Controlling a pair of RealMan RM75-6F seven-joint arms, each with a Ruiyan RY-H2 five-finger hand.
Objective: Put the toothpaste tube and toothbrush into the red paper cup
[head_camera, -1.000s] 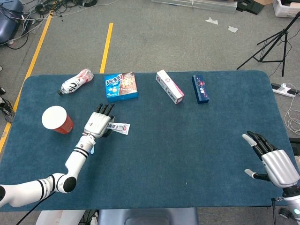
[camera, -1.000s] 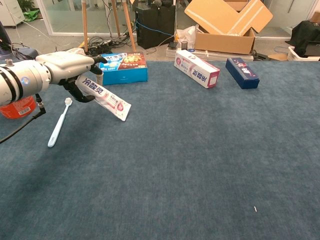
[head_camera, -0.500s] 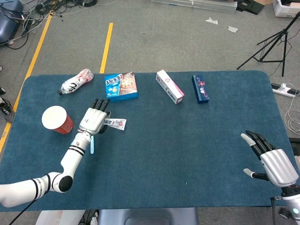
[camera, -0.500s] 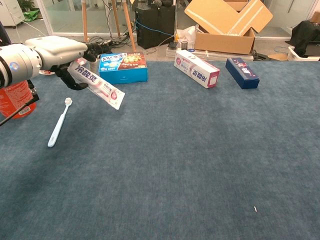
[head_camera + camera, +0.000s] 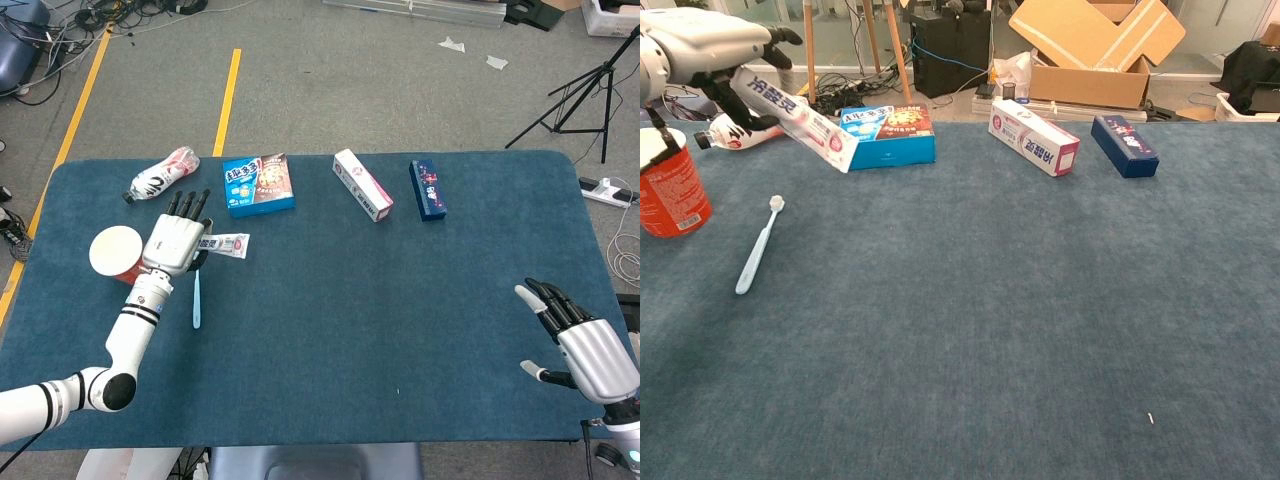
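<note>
The robot's left hand (image 5: 172, 243) grasps the white toothpaste tube with pink and blue lettering (image 5: 792, 115) by one end and holds it clear of the blue felt-covered table (image 5: 400, 300), the free end slanting down toward the blue biscuit box (image 5: 257, 184); lifted that way, the tube looks ready to be tipped into the red paper cup with the white inside (image 5: 120, 255), which stands upright just beside the hand, mouth open; the light blue toothbrush (image 5: 757, 248) lies flat on the cloth near the cup, untouched, apparently waiting its turn; the right hand (image 5: 585, 345) hovers at the far right edge with fingers spread and nothing in them, well apart from the work; a clear plastic bottle (image 5: 161, 175) lies on its side behind the cup.
</note>
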